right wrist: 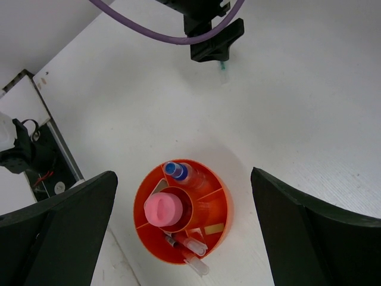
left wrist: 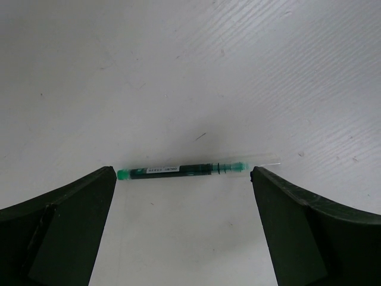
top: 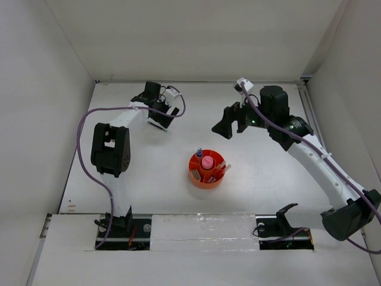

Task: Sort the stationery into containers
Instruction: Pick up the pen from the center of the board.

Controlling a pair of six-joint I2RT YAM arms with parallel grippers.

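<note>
A dark green pen [left wrist: 181, 170] with a clear cap lies flat on the white table, crosswise just beyond my open, empty left gripper [left wrist: 181, 226]. In the top view the left gripper [top: 162, 118] hovers just left of centre. The orange organiser tray [top: 196, 180] holds the pink tube [right wrist: 164, 208] in its central cup, the blue-capped clear bottle [right wrist: 178, 172], two red pens [right wrist: 193, 250] and a tan eraser [right wrist: 214, 229] in outer compartments. My right gripper [top: 225, 128] is open and empty, high above the tray [right wrist: 221, 221]. The pen's tip also shows in the right wrist view [right wrist: 223, 70].
White walls enclose the table on the left, back and right. The arm bases [top: 122, 226] stand at the near edge, with a purple cable [top: 83, 155] looping beside the left arm.
</note>
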